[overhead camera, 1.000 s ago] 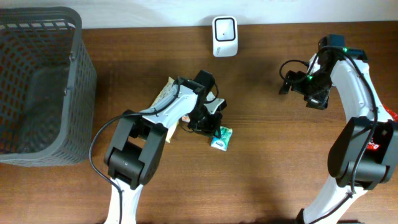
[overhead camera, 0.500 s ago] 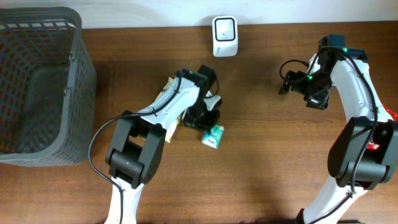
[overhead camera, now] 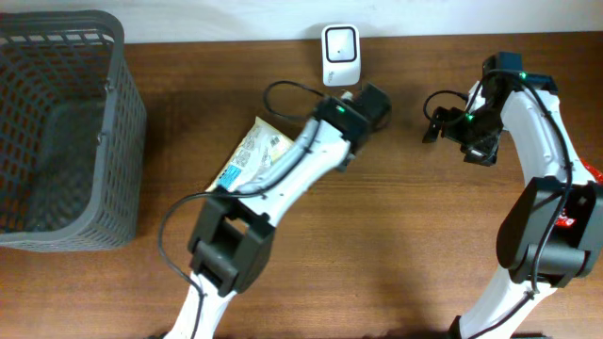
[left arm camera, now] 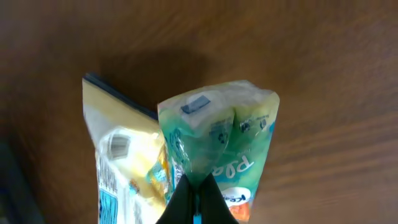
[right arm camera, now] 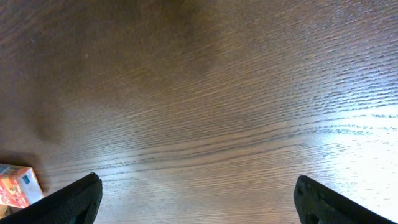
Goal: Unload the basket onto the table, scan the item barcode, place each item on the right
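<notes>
In the left wrist view a green snack packet (left arm camera: 224, 137) hangs above the table, and my left gripper (left arm camera: 196, 182) is shut on its lower edge. Overhead, the left gripper (overhead camera: 366, 102) is raised just below and right of the white barcode scanner (overhead camera: 339, 55) at the table's back edge; the arm hides the green packet there. My right gripper (overhead camera: 433, 125) hovers at the right, open, with both fingers (right arm camera: 81, 198) spread wide over bare wood and nothing between them.
A yellow snack packet (overhead camera: 250, 155) lies on the table left of centre, also in the left wrist view as the yellow packet (left arm camera: 121, 168). A dark grey basket (overhead camera: 122, 113) stands at the far left. A small orange-and-white box (right arm camera: 15, 183) lies near the right gripper.
The left gripper shut on the green packet, lifted it off the table and carried it up and right, close to the scanner. The right arm has not moved.
</notes>
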Robot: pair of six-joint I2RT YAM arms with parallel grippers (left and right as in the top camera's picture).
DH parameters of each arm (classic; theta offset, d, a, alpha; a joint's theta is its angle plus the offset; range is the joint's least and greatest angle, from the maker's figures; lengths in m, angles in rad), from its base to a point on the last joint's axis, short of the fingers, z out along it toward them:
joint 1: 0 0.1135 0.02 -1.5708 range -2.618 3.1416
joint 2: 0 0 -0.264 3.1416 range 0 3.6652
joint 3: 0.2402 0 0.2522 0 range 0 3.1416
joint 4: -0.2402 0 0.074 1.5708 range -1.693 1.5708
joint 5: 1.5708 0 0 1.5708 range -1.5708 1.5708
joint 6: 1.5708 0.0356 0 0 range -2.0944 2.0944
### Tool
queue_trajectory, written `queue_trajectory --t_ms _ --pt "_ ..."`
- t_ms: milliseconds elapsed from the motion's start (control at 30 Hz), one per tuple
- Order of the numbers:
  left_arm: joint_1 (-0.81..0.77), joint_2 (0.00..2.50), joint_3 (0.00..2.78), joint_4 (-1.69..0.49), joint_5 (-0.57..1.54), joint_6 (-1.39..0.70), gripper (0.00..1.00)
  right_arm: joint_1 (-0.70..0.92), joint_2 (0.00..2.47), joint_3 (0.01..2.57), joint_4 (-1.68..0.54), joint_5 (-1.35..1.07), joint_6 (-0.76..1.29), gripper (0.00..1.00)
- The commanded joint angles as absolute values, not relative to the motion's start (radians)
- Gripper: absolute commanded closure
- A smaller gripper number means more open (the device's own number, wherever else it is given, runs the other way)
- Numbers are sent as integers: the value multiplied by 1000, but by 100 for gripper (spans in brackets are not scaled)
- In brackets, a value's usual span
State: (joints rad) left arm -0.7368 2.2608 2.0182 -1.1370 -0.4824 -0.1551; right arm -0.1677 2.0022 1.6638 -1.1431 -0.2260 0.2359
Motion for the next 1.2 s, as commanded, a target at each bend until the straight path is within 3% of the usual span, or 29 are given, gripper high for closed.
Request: queue_trajectory --t_ms 0,167,567,667,833,967,1167 --pt "-790 2351 2030 -1072 -682 -168 100 -164 2003 1665 -1143 -231 244 2" --pt "-825 2423 2030 -1031 -838 -167 100 -164 2003 1665 -1143 -231 244 2" --pt "-890 2431 2030 -1014 -758 -167 100 -164 2003 1665 -1143 -231 244 2" --pt "-906 2431 2030 -1015 -746 -167 92 -164 2003 1665 -1143 -231 244 2" --pt "-908 2431 2030 -1015 -664 -167 90 -164 2003 1665 -1143 -231 244 2" --pt "-908 2431 2030 -1024 -660 -167 76 -164 2003 1665 -1143 -231 244 2" --pt "-908 2431 2093 -1093 -622 -168 73 -164 2003 1665 -1143 -231 244 2"
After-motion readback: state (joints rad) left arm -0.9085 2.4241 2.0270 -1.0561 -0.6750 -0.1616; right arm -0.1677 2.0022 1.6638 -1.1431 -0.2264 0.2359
